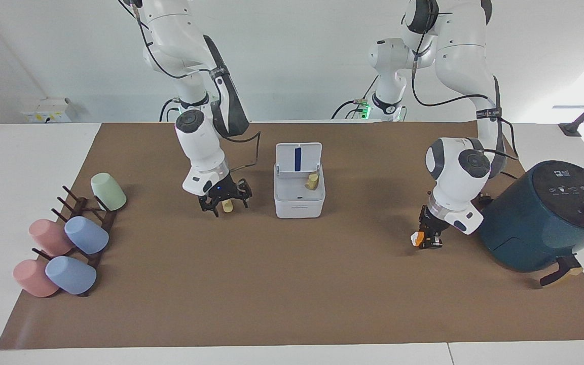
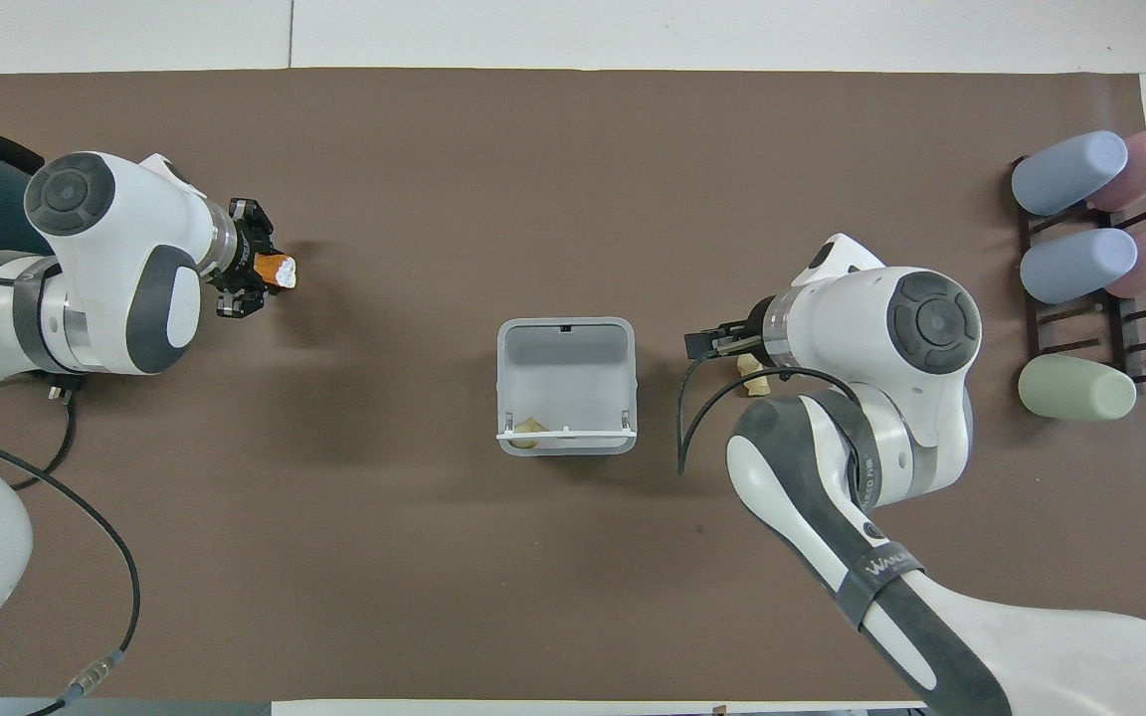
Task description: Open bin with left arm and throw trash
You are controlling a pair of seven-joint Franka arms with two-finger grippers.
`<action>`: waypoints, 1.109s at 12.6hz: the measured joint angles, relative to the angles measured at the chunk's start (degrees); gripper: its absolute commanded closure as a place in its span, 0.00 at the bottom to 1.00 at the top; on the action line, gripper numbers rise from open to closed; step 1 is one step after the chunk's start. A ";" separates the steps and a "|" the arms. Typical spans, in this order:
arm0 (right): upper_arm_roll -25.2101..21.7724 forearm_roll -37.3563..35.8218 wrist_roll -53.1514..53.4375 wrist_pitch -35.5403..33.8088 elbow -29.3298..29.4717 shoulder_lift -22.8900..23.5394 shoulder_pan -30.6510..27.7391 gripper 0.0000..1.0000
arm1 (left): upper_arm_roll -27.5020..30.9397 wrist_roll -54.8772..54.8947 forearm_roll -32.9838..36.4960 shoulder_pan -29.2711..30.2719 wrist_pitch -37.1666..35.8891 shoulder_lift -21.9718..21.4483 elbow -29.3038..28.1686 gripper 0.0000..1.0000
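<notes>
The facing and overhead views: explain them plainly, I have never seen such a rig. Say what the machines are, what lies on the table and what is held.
These are two white robot arms with black two-finger grippers. One camera faces them across the table; the other looks down from above their end. On the brown mat stand a small white bin, lid up, a golden-brown bit inside it, a dark teal air fryer and a rack of pastel cups. The left gripper is shut on an orange piece. The right gripper is open near a pale yellow chunk beside the bin.
</notes>
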 measured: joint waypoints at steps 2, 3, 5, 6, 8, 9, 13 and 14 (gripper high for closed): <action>0.01 0.00 -2.05 1.16 -2.37 0.01 -0.52 0.00 | -0.89 2.51 0.07 -1.07 -3.82 -0.94 3.72 1.00; 0.06 0.00 -2.35 0.98 -2.51 -0.16 -0.51 0.00 | -1.36 3.15 0.07 -2.62 -7.99 -1.62 7.03 1.00; 0.25 0.00 -2.36 -1.03 -2.57 -0.77 -0.33 0.00 | -2.13 3.97 0.08 -7.32 -14.81 -2.97 13.32 1.00; 0.41 0.00 -2.36 -1.74 -2.64 -1.03 -0.29 0.00 | -3.10 5.36 0.08 -9.45 -16.44 -3.53 15.20 1.00; 0.50 0.00 -2.36 -3.14 -2.70 -1.42 -0.28 0.46 | -8.11 12.26 0.08 -11.54 -17.54 -4.78 16.44 1.00; 0.50 0.00 -2.36 -3.32 -2.70 -1.58 -0.28 0.99 | -11.11 16.13 0.08 -11.68 -18.10 -5.03 16.39 1.00; 0.29 0.00 -2.36 -3.61 -2.71 -2.35 -0.37 1.00 | -18.01 30.60 0.08 -12.03 -18.71 -5.25 13.54 1.00; 0.29 0.00 -2.36 -3.81 -2.71 -2.45 -0.36 1.00 | -18.69 33.11 0.08 -12.09 -18.71 -5.31 12.65 1.00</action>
